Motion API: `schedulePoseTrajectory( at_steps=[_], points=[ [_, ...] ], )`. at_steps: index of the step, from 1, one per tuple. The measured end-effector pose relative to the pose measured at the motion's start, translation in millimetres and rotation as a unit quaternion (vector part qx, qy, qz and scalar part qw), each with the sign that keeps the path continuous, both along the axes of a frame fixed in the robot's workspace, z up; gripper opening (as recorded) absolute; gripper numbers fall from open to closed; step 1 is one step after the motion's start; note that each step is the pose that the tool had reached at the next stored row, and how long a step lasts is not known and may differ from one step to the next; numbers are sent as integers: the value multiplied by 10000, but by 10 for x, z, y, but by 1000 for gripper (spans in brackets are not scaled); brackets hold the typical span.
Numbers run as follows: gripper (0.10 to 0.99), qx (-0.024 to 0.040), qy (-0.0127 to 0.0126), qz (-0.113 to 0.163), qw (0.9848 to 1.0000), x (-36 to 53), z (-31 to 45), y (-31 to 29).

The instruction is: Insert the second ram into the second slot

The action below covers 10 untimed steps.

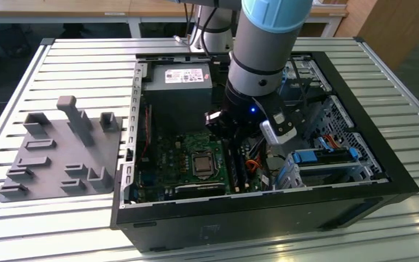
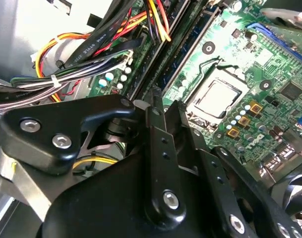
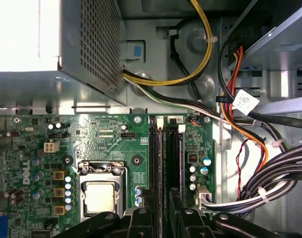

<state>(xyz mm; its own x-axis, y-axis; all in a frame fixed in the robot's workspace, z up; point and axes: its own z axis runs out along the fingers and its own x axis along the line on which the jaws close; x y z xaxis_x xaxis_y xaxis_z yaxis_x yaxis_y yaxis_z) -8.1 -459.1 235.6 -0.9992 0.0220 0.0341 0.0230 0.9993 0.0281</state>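
My gripper [image 1: 228, 131] is low inside the open computer case [image 1: 355, 180], right over the memory slots [image 1: 237, 166] beside the CPU socket [image 1: 201, 162]. In the first wrist view two long dark strips [image 3: 175, 163] run side by side between white end clips, straight out from the gripper [image 3: 160, 215]. They look like sticks standing in the slots. I cannot tell which of them is the second ram or the second slot. In the second wrist view the gripper [image 2: 160, 101] points at those same dark strips [image 2: 183, 42], and its tip hides where they meet.
Bundled cables [image 3: 270, 183] lie close beside the slots. The power supply [image 1: 177, 82] sits at the back of the case. A drive cage with blue parts [image 1: 326, 158] is at the exterior view's right. A grey fixture plate [image 1: 57, 147] lies on the slatted table outside the case.
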Motion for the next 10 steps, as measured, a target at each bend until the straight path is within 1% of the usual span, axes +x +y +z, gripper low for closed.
schedulePoseTrajectory(
  at_steps=[1, 3, 4, 5, 10],
  points=[
    [259, -1, 0, 0, 10000, 0, 2, 0],
    [129, -2, 0, 0, 10000, 0, 4, 0],
    [129, -2, 1, 0, 10000, 0, 5, 0],
    [106, -2, 1, 0, 10000, 0, 5, 0],
    [106, -2, 1, 0, 10000, 1, -29, 0]
  ],
)
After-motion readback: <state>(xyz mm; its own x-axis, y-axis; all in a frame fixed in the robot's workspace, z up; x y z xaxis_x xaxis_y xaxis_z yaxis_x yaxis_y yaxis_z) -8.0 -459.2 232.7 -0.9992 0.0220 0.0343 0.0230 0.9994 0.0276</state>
